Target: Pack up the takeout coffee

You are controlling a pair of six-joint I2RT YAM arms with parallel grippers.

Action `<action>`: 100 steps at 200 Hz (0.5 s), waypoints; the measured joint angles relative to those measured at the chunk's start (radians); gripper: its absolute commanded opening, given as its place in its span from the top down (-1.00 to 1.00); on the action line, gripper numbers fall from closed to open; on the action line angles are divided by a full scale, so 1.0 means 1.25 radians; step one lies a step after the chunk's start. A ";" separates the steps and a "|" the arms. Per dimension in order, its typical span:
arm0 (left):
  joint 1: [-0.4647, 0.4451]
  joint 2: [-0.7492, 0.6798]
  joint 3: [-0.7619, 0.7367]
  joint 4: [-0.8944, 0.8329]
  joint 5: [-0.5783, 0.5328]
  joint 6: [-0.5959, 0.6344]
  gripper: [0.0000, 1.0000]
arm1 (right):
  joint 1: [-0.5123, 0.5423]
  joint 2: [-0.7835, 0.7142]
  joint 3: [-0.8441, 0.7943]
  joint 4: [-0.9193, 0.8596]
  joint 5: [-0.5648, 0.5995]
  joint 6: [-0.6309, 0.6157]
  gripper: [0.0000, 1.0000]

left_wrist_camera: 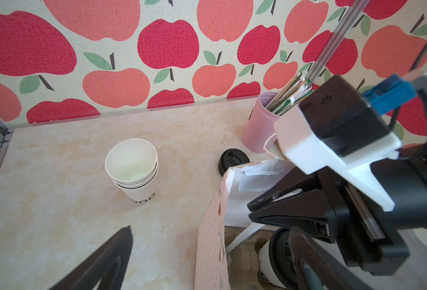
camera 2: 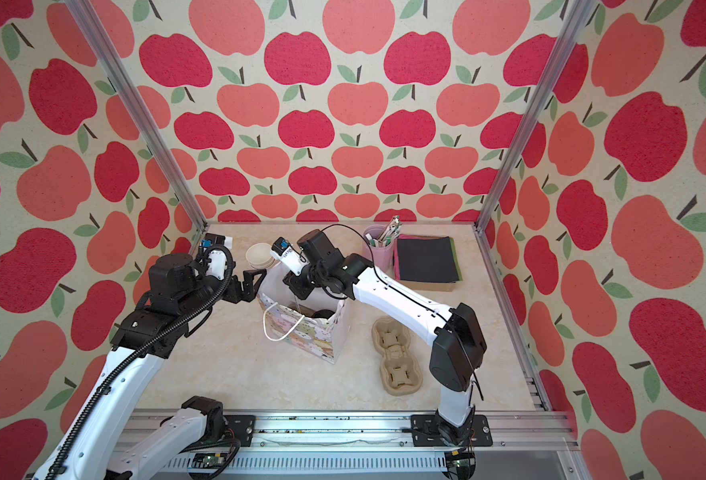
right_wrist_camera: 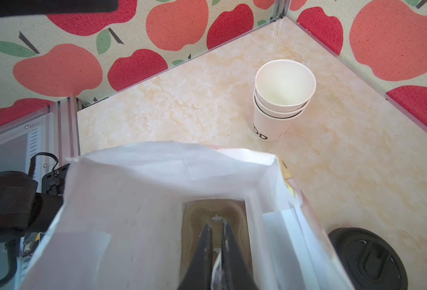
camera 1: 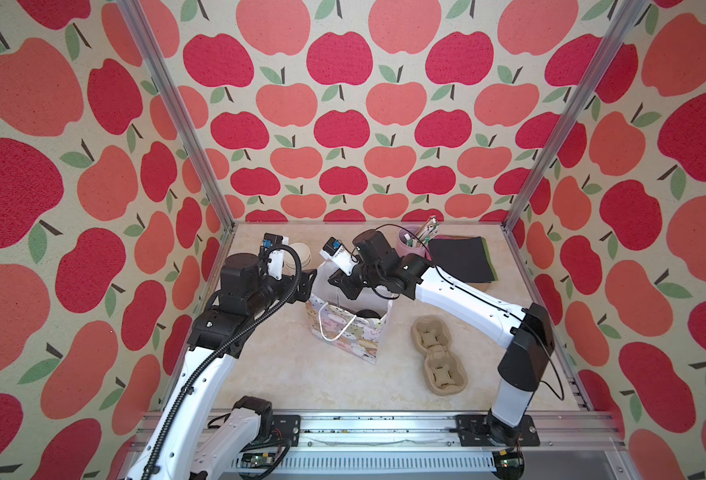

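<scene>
Takeout coffee: My cup stands inside the gift bag, at the lower right of the left wrist view, with its black lid on. In both top views only that lid shows, a dark disc in the bag's mouth at centre frame.

Seat: The cup rests on a tan pulp carrier on the bag's floor. I judge this is meant to stop it tipping.

Axis: The long axis looks near vertical, lid up and base down. The lettering is mostly hidden.

Right gripper: It reaches down through the bag's mouth with its jaws nearly together, only a slit between them. A pale sliver lies in that slit, and I cannot tell whether it is pinched.

Left gripper: It is spread wide and holds nothing. It sits at the bag's left wall, astride it in the left wrist view, placed, I judge, to steady the bag and hold its mouth wide.

Outside the bag: A loose lid lies just beside the bag on the desk. The stacked cups stand apart at centre left, and a second carrier lies to the bag's right.
</scene>
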 measured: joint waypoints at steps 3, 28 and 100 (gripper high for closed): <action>0.000 0.000 -0.001 0.000 0.000 0.000 -0.98 | 0.000 0.002 0.000 0.001 0.000 0.000 0.68; 0.000 0.000 -0.002 0.003 0.000 0.000 -0.98 | 0.000 0.011 0.000 0.001 0.000 0.005 0.57; 0.000 -0.001 -0.007 0.004 0.000 0.000 -0.98 | 0.004 0.013 0.025 -0.026 0.001 0.013 -0.02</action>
